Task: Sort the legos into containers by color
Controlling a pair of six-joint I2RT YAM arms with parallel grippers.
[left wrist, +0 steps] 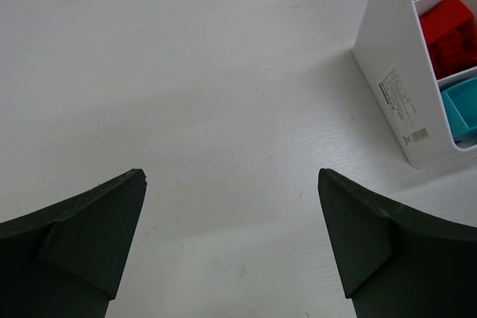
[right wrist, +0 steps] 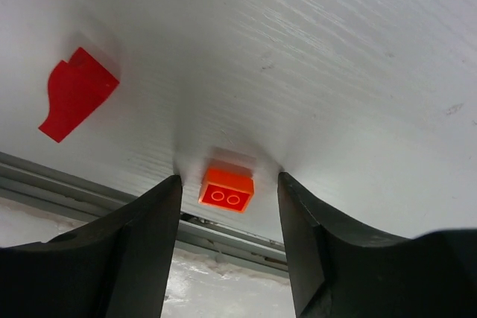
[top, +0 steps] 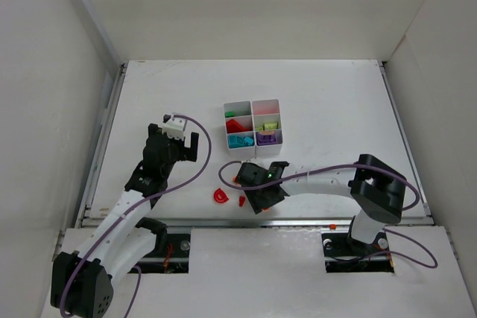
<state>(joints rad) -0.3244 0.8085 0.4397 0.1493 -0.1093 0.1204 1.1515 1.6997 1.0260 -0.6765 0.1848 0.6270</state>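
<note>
only the right wrist view shows the right gripper released, its jaws clear of the orange brick between them. a red piece lies near. the left gripper gapes empty beside the containers.

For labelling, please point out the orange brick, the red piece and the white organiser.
orange brick [right wrist: 226, 189]: right wrist view, face with two circles.
red piece [right wrist: 74, 94]: right wrist view, middle of its face.
white organiser [left wrist: 391, 57]: left wrist view, bare side wall.

The right gripper hangs low, an orange lego at its fingertips, a red lego just beyond them, the containers well behind
</note>
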